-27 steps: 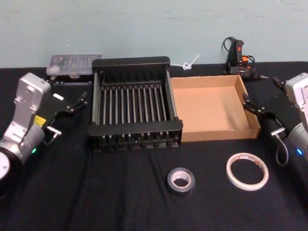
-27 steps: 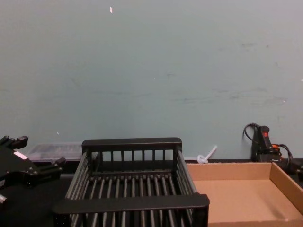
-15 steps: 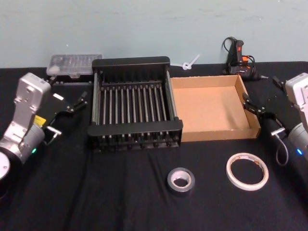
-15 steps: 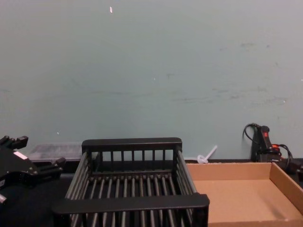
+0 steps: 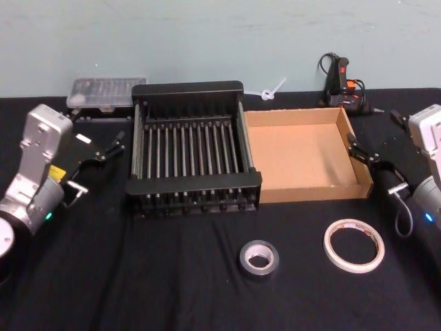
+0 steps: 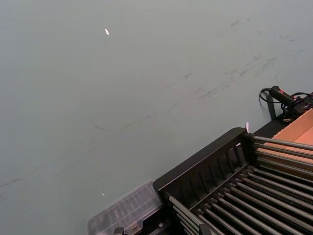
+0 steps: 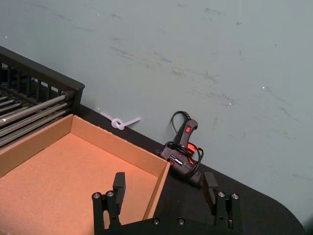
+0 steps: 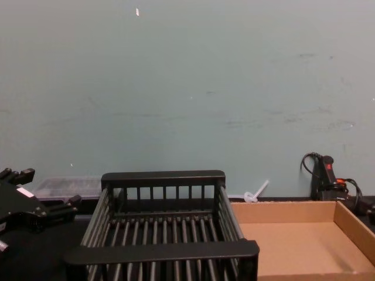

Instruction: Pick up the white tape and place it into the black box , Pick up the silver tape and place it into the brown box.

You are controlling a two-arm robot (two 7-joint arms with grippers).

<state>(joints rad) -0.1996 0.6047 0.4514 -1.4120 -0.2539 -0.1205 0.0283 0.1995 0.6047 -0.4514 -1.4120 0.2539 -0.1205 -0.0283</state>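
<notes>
White tape (image 5: 354, 245) and silver tape (image 5: 259, 258) are seen on the table, near the front edge; black box (image 5: 193, 155) and brown box (image 5: 303, 155) hold nothing. Nothing has shifted since earlier frames. Left gripper (image 5: 110, 148) and right gripper (image 5: 368, 153) are spread open, parked; no pickup started.

Lighting's flat and even, kinda dim, with a cool teal cast from the wall (image 8: 187, 88). Shadows are soft and mostly get swallowed by the black table cloth (image 5: 172, 289). The clear plastic case (image 6: 124, 213) at the lower left of the left wrist view looks smeared, maybe motion blur. No harsh glare anywhere.
</notes>
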